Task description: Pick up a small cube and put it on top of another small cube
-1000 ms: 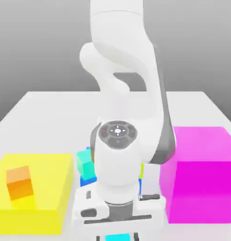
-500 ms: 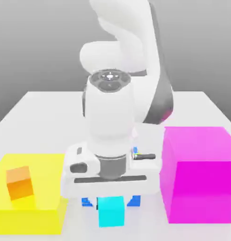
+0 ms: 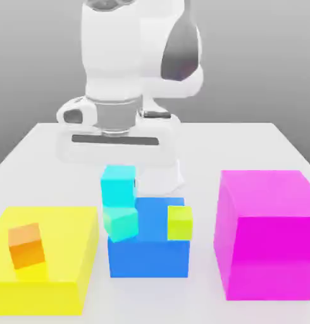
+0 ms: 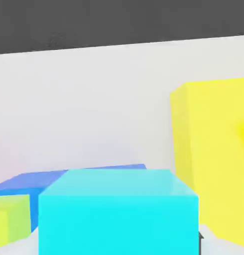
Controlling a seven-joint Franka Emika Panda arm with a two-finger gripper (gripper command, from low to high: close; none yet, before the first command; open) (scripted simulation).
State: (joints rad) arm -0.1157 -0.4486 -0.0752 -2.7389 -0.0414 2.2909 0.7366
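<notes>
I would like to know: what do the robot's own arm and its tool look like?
The arm is white, with smooth rounded segments and a dark grey panel on one side. The tool has a wide white body with rounded ends, a long dark slot across its face and smaller dark grey patches near the top.

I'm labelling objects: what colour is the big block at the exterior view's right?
Magenta, clearest in the exterior view.

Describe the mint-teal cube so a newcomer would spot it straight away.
Find the big blue block between the flat yellow block and the tall magenta one. The mint-teal cube is at its exterior-view left side, greener than the cyan cube above and bluer than the lime-yellow one.
</notes>
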